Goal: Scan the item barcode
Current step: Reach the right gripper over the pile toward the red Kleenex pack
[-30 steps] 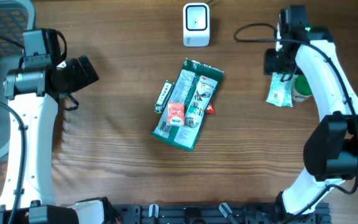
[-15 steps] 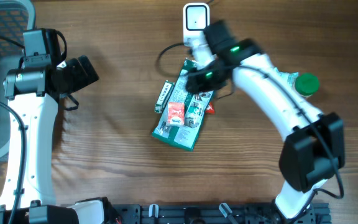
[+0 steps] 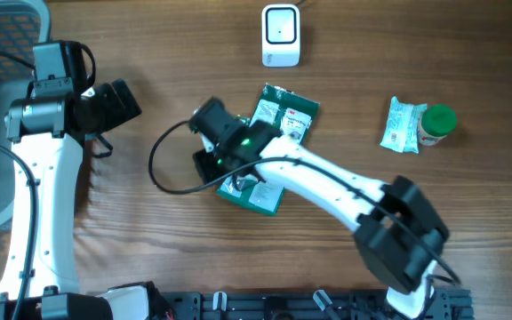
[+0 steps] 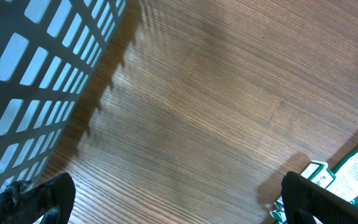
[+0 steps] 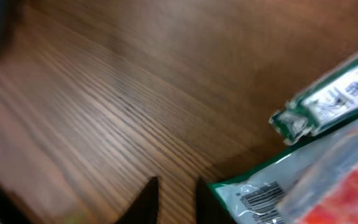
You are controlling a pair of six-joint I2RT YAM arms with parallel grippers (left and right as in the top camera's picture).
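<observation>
The right pincer, fingers drawn almost together on nothing, hangs over bare worktop just off a corner of the green packet, whose barcode only the blurred right wrist view shows; overhead, the arm hides this pincer and part of the packet, lying mid-worktop below the white scanner. The left pincer gapes wide, fingers cut off at the frame's edge. 1 second ago the right arm was far right by the sachet.

the left gripper holds its two dark fingers spread wide over the wooden table. a dark grid panel stands beyond one finger; a green packet lies just beside the other.
</observation>
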